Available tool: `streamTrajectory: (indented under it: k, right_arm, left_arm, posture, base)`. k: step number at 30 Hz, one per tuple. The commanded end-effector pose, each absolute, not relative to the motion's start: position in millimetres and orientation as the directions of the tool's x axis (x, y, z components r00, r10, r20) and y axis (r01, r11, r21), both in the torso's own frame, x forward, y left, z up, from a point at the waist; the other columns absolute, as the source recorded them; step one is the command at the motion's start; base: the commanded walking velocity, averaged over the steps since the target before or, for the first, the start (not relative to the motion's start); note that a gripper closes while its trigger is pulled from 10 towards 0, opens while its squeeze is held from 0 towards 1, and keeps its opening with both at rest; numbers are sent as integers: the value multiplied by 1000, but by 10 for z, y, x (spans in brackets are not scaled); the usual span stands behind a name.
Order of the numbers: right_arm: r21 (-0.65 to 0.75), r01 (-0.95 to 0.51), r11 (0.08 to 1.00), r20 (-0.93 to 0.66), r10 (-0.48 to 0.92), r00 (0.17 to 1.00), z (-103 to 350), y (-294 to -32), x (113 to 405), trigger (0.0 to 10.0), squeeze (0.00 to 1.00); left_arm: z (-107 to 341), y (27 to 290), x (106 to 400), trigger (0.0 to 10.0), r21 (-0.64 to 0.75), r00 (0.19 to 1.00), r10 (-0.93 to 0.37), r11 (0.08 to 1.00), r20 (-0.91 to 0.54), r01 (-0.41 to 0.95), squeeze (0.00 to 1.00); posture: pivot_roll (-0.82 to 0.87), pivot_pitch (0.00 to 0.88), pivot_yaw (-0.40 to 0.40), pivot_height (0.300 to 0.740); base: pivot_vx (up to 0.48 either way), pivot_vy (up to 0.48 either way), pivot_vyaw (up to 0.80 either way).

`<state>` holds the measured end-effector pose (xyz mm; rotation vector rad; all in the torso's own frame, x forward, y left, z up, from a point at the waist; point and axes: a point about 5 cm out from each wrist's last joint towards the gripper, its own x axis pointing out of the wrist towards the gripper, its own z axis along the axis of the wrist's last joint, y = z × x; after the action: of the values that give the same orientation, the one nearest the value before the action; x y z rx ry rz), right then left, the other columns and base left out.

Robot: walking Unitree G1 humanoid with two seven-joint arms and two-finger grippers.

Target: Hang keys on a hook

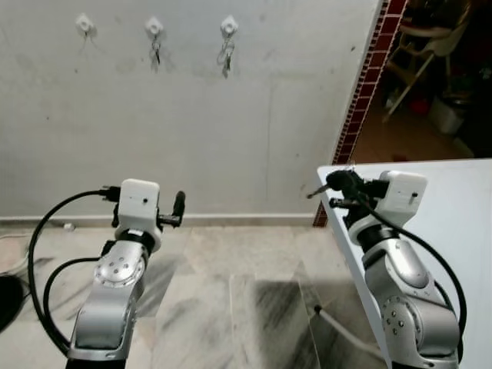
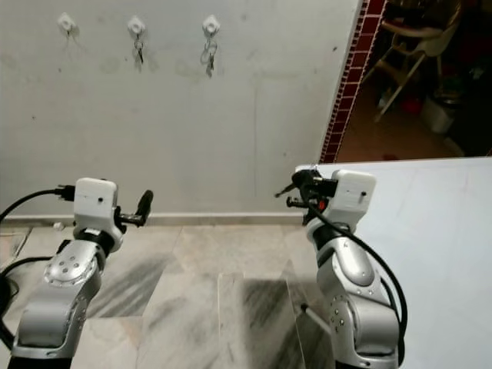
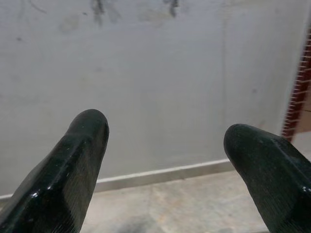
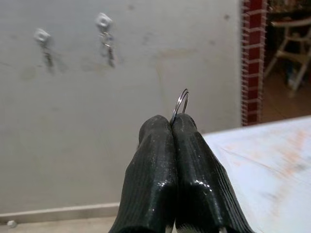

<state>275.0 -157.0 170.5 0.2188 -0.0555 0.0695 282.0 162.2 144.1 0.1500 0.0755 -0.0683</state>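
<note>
My right gripper (image 4: 172, 127) pinches a thin silver key ring (image 4: 180, 105) over the white table's (image 1: 453, 231) left corner; keys probably dangle hidden. Light, slippery metal: keep the ring's loop exposed. Left gripper (image 3: 165, 160) gapes, empty.

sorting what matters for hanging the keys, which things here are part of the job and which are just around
Job: right gripper shut on key ring; empty left wall hook; two hooks already holding keys.

Just around: open left gripper, white table, wooden chair.
</note>
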Motion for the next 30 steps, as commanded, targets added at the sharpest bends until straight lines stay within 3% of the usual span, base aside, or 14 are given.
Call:
streamTrajectory:
  k: [1, 30]
  right_arm:
    - [211, -74, 975, 72, 60, 996, 1746, -1575, 2754, 10000, 0]
    - [209, -59, 976, 67, 46, 997, 1755, -1592, 2778, 10000, 0]
  left_arm:
    - [1447, 1641, 2837, 10000, 140, 994, -55, 988, -94, 68, 0]
    - [1468, 1554, 2895, 10000, 72, 989, -79, 993, -128, 88, 0]
  posture:
    - [137, 0, -11, 740]
    - [142, 0, -11, 740]
  base:
    - [0, 480, 0]
    - [0, 480, 0]
